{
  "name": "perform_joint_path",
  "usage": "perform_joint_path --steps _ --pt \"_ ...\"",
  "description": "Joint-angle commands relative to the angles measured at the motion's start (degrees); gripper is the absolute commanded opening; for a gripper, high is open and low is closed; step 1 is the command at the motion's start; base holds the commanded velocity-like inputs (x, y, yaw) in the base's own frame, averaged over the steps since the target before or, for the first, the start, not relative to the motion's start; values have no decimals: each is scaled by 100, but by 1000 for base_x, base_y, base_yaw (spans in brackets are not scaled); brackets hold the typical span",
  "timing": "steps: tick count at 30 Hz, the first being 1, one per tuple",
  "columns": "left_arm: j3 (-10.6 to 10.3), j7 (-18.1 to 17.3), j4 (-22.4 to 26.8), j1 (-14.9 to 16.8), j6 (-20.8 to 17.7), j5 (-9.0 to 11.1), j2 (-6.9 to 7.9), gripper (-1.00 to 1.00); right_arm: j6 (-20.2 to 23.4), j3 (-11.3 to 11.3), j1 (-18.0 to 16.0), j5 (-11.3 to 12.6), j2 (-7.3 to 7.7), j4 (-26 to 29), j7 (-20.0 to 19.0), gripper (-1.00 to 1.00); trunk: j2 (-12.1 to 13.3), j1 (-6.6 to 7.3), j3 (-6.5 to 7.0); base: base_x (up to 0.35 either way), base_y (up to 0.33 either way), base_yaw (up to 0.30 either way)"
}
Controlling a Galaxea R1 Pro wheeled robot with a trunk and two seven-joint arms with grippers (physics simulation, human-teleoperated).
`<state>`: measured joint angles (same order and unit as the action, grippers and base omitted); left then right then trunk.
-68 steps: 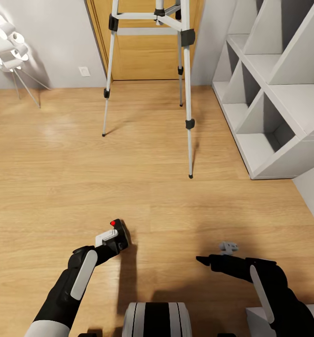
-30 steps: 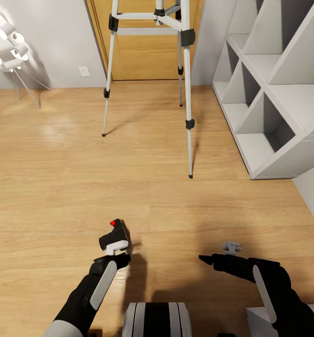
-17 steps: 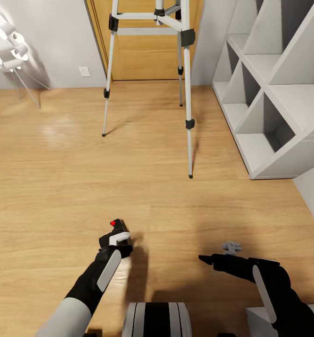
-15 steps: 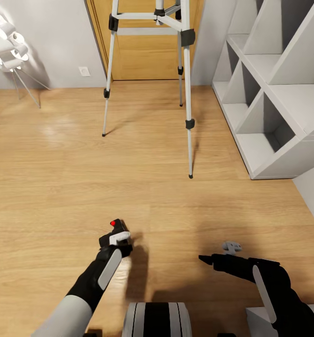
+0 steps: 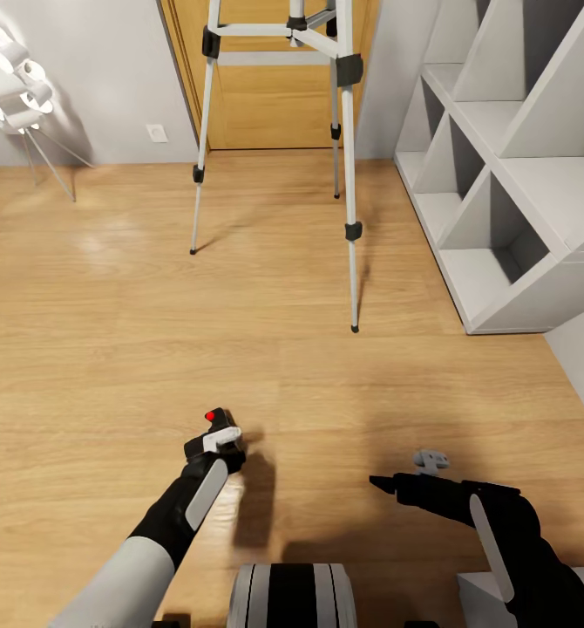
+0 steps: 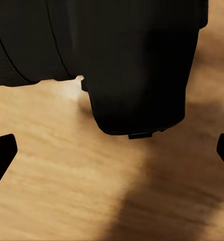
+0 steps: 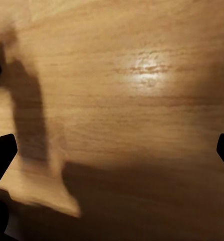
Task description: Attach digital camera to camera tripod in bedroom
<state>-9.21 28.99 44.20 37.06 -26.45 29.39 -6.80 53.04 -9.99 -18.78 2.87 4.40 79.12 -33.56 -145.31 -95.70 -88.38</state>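
The digital camera (image 5: 213, 420), black with a red button on top, lies on the wood floor close in front of me. My left gripper (image 5: 217, 443) reaches it from behind. In the left wrist view the camera's dark body (image 6: 137, 60) looms just ahead of the left gripper (image 6: 112, 153), whose fingers stand wide apart at the picture's sides and touch nothing. My right gripper (image 5: 381, 482) hovers low over bare floor to the right, and the right wrist view shows this gripper (image 7: 112, 155) open too. The camera tripod (image 5: 349, 157) stands further off before the door, its head above the picture's edge.
An oak door (image 5: 266, 96) lies behind the tripod. A white cube shelf (image 5: 501, 174) lines the right wall. A white lamp (image 5: 9, 78) on thin legs stands at the far left. My base (image 5: 292, 595) shows at the bottom edge.
My left arm has swung from the camera's left side round to behind it and pushed forward, bringing the gripper closer to the camera. The right arm has barely moved.
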Motion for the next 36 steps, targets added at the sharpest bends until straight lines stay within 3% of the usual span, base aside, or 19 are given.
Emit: perform_joint_path --steps 1,7,11,16,23,36 --pt "-20 54 -25 18 -3 60 3 100 39 -6 -3 28 0 2 -2 100 -1 1 -4 0 0 0" --pt "-20 48 -403 211 247 77 -7 100 39 -4 -3 29 0 3 -2 100 -1 1 -4 0 0 0" --pt "-18 -23 -914 413 586 77 -15 100 39 -5 -3 29 0 3 -2 100 -1 1 -4 0 0 0" --pt "-19 -452 -1404 581 802 83 -21 100 34 -4 -3 29 0 3 -2 100 -1 1 -4 0 0 0" --pt "-13 -692 -1546 619 851 92 -29 100 32 -3 -3 29 0 5 -2 100 -1 1 -4 0 0 0" --pt "-7 -762 -1671 627 902 89 -33 100 36 4 -3 29 0 -8 -2 100 -1 1 -4 0 0 0"
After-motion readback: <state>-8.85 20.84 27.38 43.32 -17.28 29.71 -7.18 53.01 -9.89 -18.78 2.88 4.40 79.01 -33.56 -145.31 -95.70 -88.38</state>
